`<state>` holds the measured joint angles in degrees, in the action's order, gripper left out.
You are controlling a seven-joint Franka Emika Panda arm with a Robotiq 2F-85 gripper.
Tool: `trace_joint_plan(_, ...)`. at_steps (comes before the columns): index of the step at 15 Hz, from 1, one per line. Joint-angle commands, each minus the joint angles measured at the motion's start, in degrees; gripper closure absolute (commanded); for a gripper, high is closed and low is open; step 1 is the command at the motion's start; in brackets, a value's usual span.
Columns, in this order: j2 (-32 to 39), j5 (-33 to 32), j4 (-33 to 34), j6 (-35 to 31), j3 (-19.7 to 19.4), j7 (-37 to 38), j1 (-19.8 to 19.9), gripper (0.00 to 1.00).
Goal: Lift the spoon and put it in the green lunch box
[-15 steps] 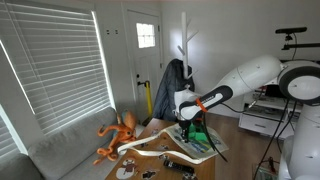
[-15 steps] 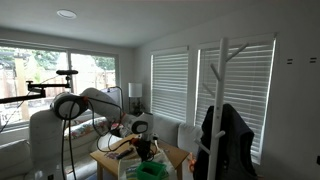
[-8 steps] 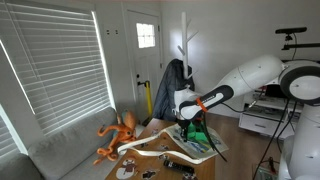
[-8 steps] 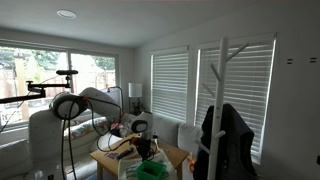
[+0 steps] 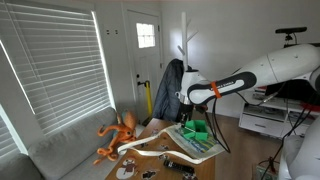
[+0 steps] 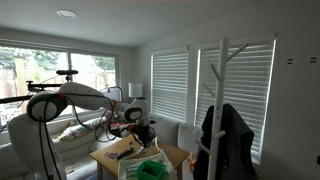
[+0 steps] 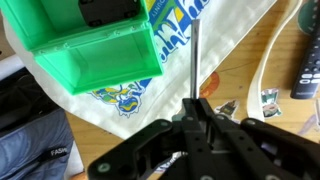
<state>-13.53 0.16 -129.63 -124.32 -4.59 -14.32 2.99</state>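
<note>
In the wrist view my gripper [image 7: 196,106] is shut on the thin grey handle of the spoon [image 7: 194,55], which sticks out past the fingertips. The spoon's bowl is not clear. The green lunch box [image 7: 95,50] lies open at the upper left of that view, beside the spoon and apart from it. In both exterior views the gripper [image 5: 190,110] [image 6: 137,121] hangs above the wooden table, a little above the green lunch box [image 5: 197,130] [image 6: 152,170]. The spoon is too small to make out there.
A white cloth tote bag with a colourful print lies under the lunch box on the table [image 5: 150,160]. A black remote [image 7: 306,72] and stickers lie on the wood. An orange octopus plush [image 5: 120,135], a white coat rack [image 5: 186,45] and a dark jacket [image 5: 172,85] stand nearby.
The arm has swung up and away from the table, and the gripper has risen above the tote bag and the lunch box. The things on the table have not moved.
</note>
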Motion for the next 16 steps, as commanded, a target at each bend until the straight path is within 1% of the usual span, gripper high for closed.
trace_joint_plan(1, -9.69, 3.08, -5.15, 3.17, -3.1, 2.35, 1.81, 0.98)
trace_joint_plan(3, -15.33, 3.24, -9.22, 6.3, -5.7, 3.89, 4.19, 0.98)
trace_joint_plan(5, -19.96, 1.51, -12.87, 8.06, -7.56, 6.35, 7.49, 0.98)
trace_joint_plan(6, -13.22, 1.7, -7.36, 7.13, -6.52, 3.92, 5.11, 0.98)
trace_joint_plan(7, -14.75, 1.57, -8.63, 7.32, -7.35, 3.45, 6.04, 0.91)
trace_joint_plan(9, -15.08, 1.6, -8.66, 7.31, -7.4, 3.29, 5.78, 0.91)
trace_joint_plan(12, -13.72, 1.59, -8.21, 7.2, -6.59, 3.53, 5.12, 0.91)
trace_joint_plan(16, -13.4, 1.6, -7.99, 7.2, -6.6, 3.53, 5.1, 0.91)
